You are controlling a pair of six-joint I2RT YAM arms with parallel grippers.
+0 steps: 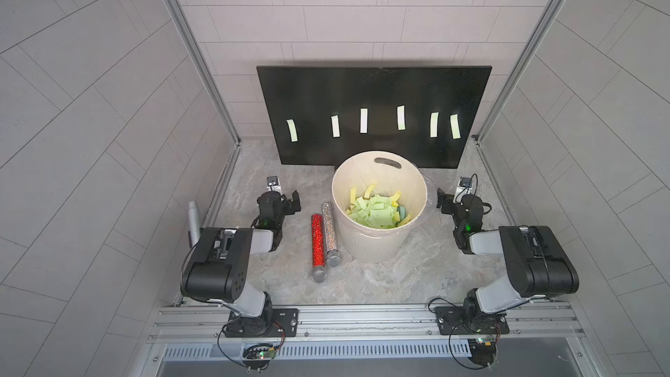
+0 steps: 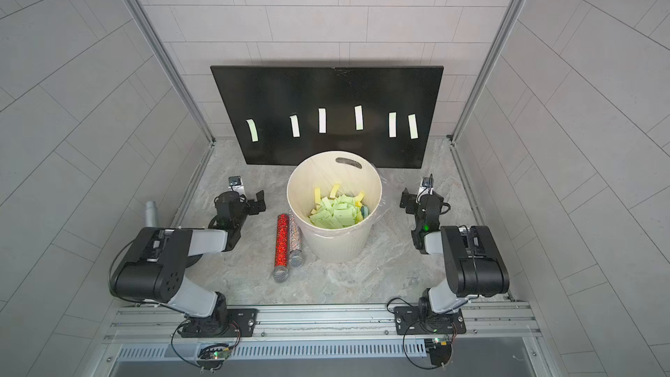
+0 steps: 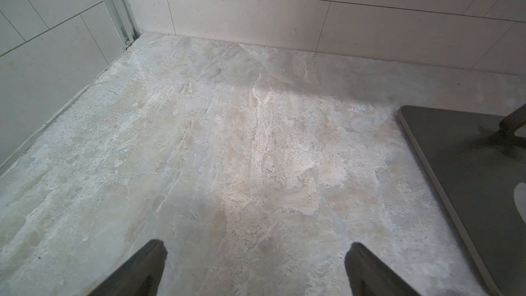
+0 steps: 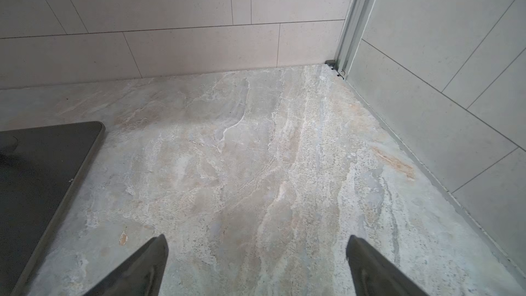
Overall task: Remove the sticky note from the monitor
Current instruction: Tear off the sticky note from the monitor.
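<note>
Six sticky notes (image 1: 363, 120) line the monitor (image 1: 373, 88), upper centre in both top views, well apart from the left gripper (image 1: 292, 203) and right gripper (image 1: 443, 200) at mid-frame, both spread wide and empty.

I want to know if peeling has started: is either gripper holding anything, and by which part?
Nothing is held. The left gripper and the right gripper are both open and empty, apart from the sticky notes on the monitor.

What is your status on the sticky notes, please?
Left pincer, right pincer open, empty. Six sticky notes on monitor. Bucket in front, notes unobstructed.
</note>
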